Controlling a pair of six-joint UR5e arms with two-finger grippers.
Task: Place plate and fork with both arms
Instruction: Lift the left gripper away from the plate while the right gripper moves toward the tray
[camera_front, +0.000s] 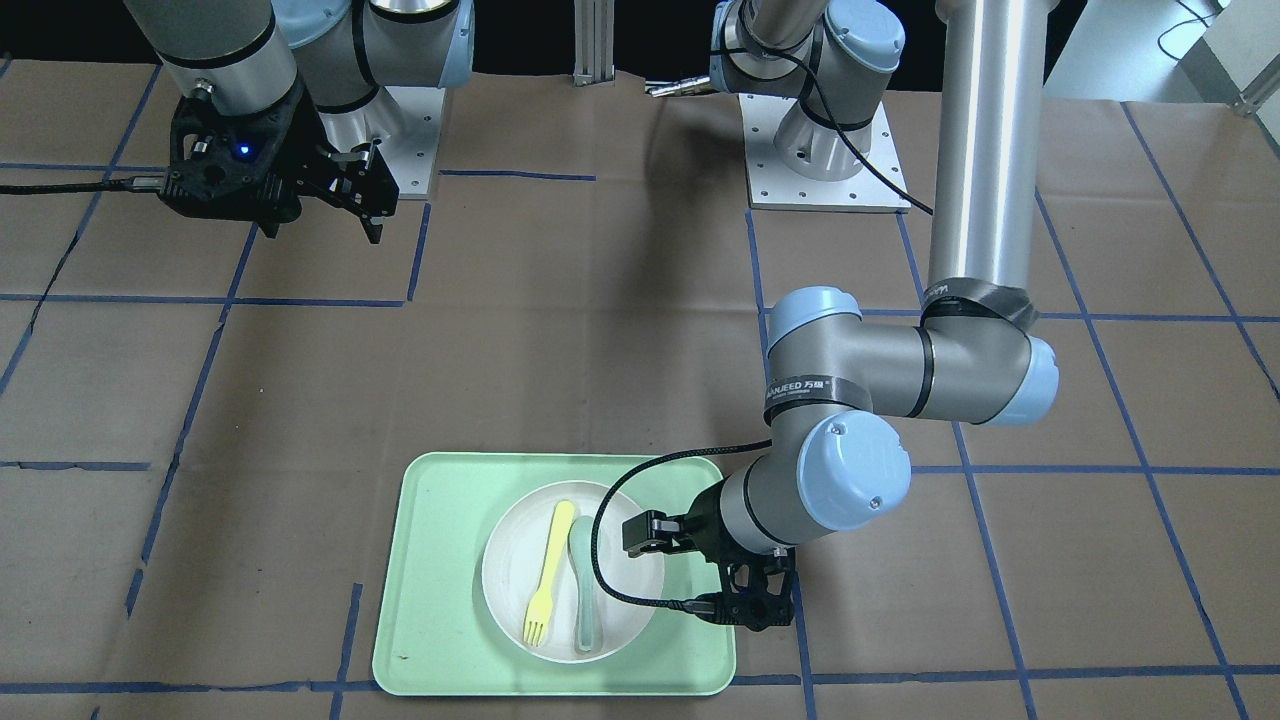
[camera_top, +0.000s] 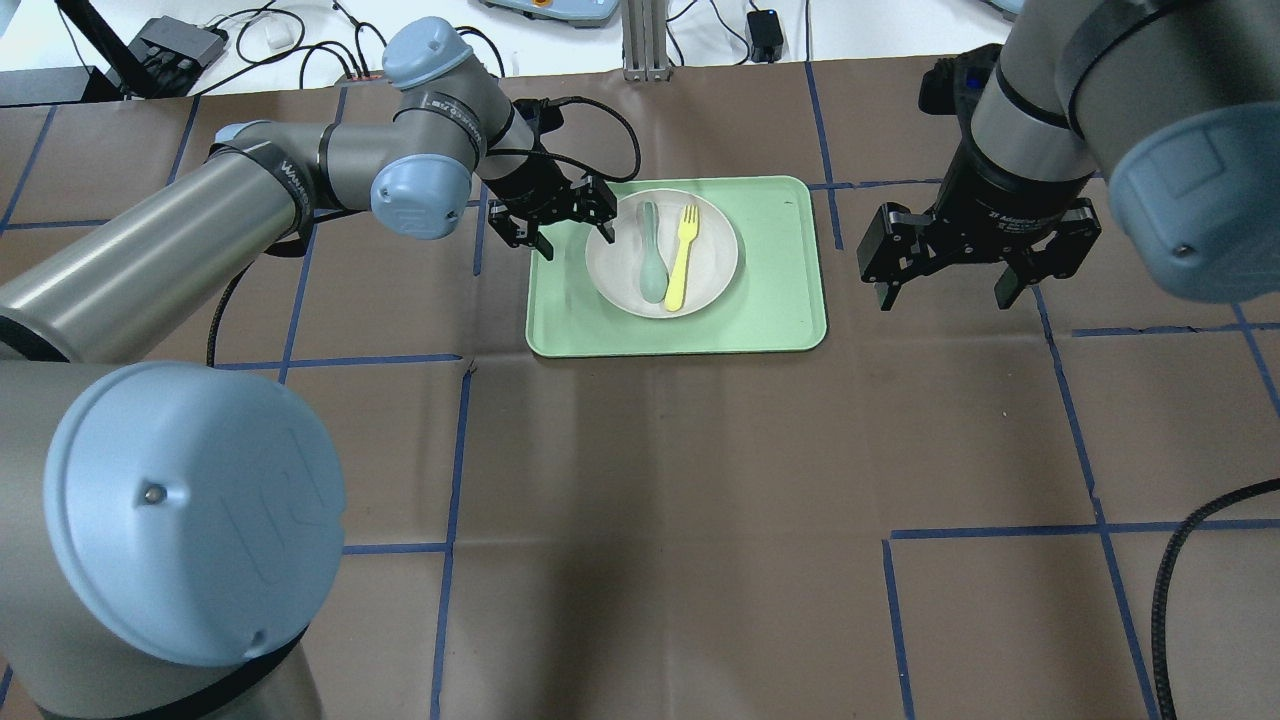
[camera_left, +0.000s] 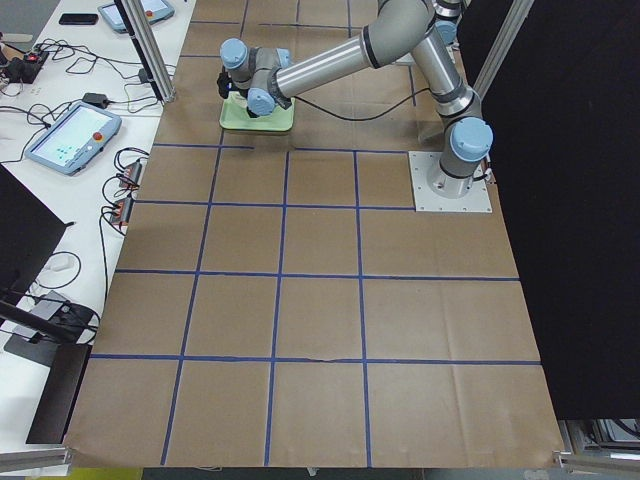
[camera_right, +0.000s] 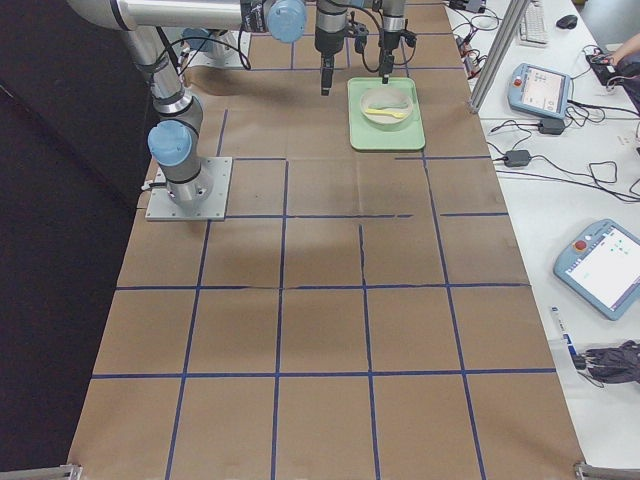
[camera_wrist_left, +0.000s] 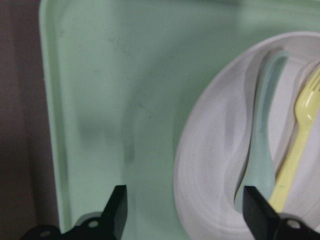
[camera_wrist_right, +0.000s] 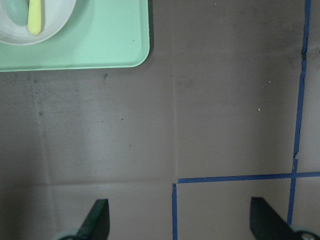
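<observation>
Front-facing: seeing the plate (camera_front: 510, 585) sitting in the pale green tray (camera_front: 440, 610), roughly central, carrying the fork (camera_front: 548, 575) and a grey-green spoon (camera_front: 585, 600) side by side, tines pointing away from the robot. Hanging the right gripper (camera_front: 368, 205) above the bare table (camera_front: 600, 350), well apart from the tray.

Overhead: holding the left gripper (camera_top: 580, 245) over the plate's left rim — jaws spread, gripping nothing. Parking the right gripper (camera_top: 945, 298) off the tray's right side, jaws wide apart, also empty.

Left side: reaching the left arm (camera_left: 330, 62) over the tray (camera_left: 280, 125); plate and fork too small to tell.

Right side: showing the tray (camera_right: 385, 135) at the far end, plate and yellow fork lying in it.

Left wrist: straddling the plate rim — one finger (camera_wrist_left: 117, 212) over tray floor, the other (camera_wrist_left: 257, 215) in front of the spoon's wide end, fork lying just beside the spoon.

Right wrist: looking down on brown table and blue tape lines (camera_wrist_right: 235, 177) between widely spread fingers (camera_wrist_right: 97, 220); catching a tray corner, plate edge and fork handle tip top-left.
</observation>
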